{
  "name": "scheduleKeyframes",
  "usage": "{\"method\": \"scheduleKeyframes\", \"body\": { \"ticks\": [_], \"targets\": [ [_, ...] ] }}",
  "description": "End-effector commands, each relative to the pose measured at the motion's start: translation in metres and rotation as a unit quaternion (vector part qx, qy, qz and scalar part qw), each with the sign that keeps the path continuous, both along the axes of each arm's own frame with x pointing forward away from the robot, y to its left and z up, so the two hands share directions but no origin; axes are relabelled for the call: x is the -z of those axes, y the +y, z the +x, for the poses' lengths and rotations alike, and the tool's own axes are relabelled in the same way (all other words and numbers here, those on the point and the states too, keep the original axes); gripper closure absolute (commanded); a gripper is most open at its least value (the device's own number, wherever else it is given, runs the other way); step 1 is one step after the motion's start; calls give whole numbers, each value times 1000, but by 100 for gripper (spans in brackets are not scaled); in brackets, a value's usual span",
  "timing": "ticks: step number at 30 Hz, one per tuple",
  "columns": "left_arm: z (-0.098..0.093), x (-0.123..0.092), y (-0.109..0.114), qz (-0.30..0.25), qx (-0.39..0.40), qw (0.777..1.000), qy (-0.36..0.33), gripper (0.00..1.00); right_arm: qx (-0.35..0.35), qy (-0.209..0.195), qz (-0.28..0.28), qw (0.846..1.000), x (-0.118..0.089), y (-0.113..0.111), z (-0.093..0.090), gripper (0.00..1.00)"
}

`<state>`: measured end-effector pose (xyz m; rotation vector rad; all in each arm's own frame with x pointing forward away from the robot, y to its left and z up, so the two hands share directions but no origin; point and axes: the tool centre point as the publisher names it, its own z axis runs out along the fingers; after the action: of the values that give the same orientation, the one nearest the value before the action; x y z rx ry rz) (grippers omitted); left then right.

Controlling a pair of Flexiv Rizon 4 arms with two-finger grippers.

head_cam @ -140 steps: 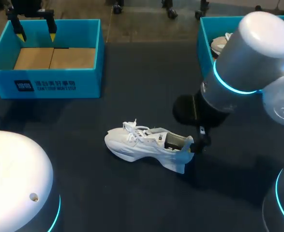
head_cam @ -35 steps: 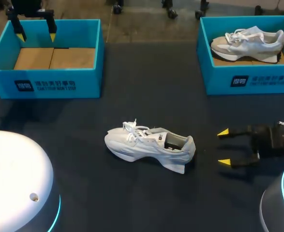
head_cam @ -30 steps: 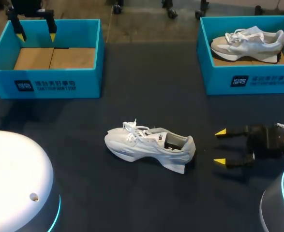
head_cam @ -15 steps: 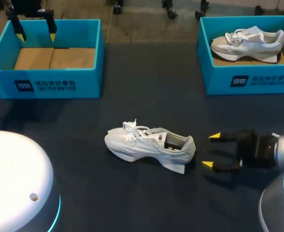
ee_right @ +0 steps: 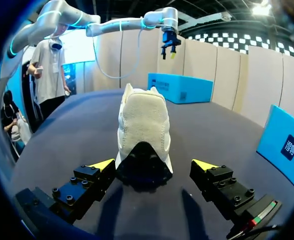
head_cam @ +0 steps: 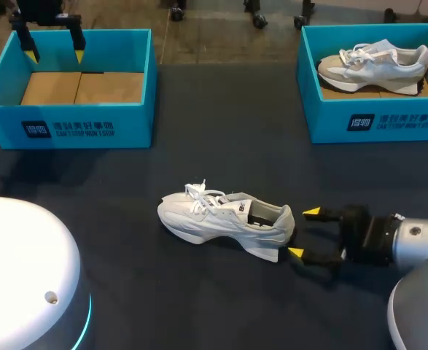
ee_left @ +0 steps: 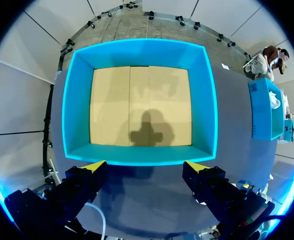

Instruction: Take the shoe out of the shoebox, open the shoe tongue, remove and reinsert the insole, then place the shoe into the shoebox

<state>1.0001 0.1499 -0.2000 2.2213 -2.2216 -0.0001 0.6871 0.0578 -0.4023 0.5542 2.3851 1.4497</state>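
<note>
A white shoe (head_cam: 224, 222) lies on the dark table mid-front, toe to the left and heel to the right. My right gripper (head_cam: 300, 233) is open just behind the heel, its yellow tips level with it and not touching. In the right wrist view the shoe's heel (ee_right: 142, 132) stands just ahead of the open right gripper (ee_right: 157, 166). My left gripper (head_cam: 53, 45) hovers open above the empty left shoebox (head_cam: 71, 127); in the left wrist view the left gripper (ee_left: 145, 167) is over that shoebox's cardboard floor (ee_left: 139, 107).
A second blue shoebox (head_cam: 374, 120) at the back right holds a grey-and-white shoe (head_cam: 374, 64). In the right wrist view the left shoebox (ee_right: 179, 87) shows beyond the white shoe, with my left arm's gripper (ee_right: 167, 51) above it.
My right gripper has come down and turned from above the shoe to right behind the shoe's heel, staying open. The left arm and the shoe have not moved.
</note>
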Motion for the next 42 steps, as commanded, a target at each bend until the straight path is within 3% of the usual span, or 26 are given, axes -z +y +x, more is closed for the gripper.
{"method": "scheduleKeyframes", "body": {
  "ticks": [1, 8, 38, 39, 40, 41, 42],
  "targets": [
    [0, 0, 0, 0, 0, 1000, 0, 0, 14, 4, -1, 1000, 6, 15, 6, 0],
    [0, 0, 0, 0, 0, 1000, 0, 0, 29, 11, 3, 1000, 8, 25, 9, 0],
    [0, 0, 0, 0, 0, 1000, 0, 0, -34, 27, 6, 999, 24, 66, 30, 0],
    [0, 0, 0, 0, 0, 1000, 0, 0, -34, 26, 7, 999, 24, 66, 30, 25],
    [0, 0, 0, 0, 0, 1000, 0, 0, -33, 26, 7, 999, 24, 66, 30, 62],
    [0, 0, 0, 0, 0, 1000, 0, 0, -33, 26, 6, 999, 25, 66, 29, 75],
    [0, 0, 0, 0, 0, 1000, 0, 0, -33, 26, 6, 999, 24, 66, 29, 98]
  ]
}}
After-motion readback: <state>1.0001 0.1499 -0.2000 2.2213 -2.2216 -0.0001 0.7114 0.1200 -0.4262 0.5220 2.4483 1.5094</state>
